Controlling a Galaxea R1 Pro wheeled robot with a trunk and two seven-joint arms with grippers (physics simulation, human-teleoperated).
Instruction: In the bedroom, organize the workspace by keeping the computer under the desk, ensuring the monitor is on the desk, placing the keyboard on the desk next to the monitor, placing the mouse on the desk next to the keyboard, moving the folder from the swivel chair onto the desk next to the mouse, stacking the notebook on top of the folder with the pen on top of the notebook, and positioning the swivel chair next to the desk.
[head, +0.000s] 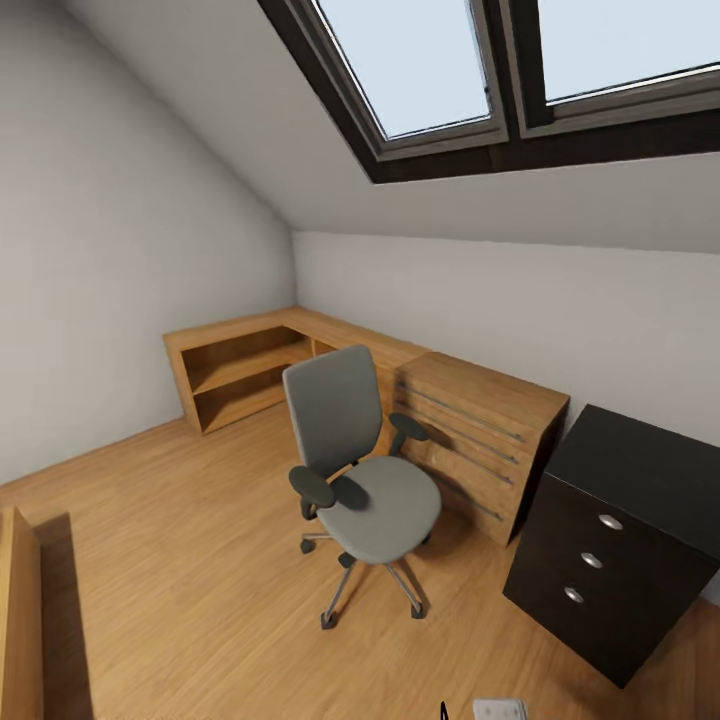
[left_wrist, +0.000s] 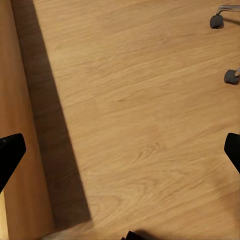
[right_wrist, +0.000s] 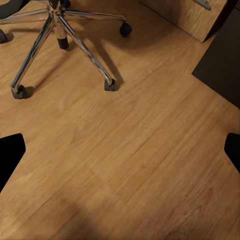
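The swivel chair (head: 360, 470), grey with black armrests, stands mid-room on the wood floor, and its seat is bare. Its chrome star base (right_wrist: 60, 30) appears in the right wrist view, and two of its casters (left_wrist: 217, 20) appear in the left wrist view. The desk's black three-drawer unit (head: 620, 540) stands at the right. My left gripper (left_wrist: 120, 155) hangs open over bare floor, with nothing between its black fingertips (left_wrist: 10, 155). My right gripper (right_wrist: 120, 152) is also open over the floor, short of the chair base. The computer, monitor, keyboard, mouse, folder, notebook and pen are out of view.
A light wooden drawer chest (head: 480, 440) stands behind the chair, beside the black unit. A low wooden shelf (head: 240, 370) fills the far corner under the sloped ceiling. A wooden panel (head: 18, 620) rises at the near left, close to my left gripper.
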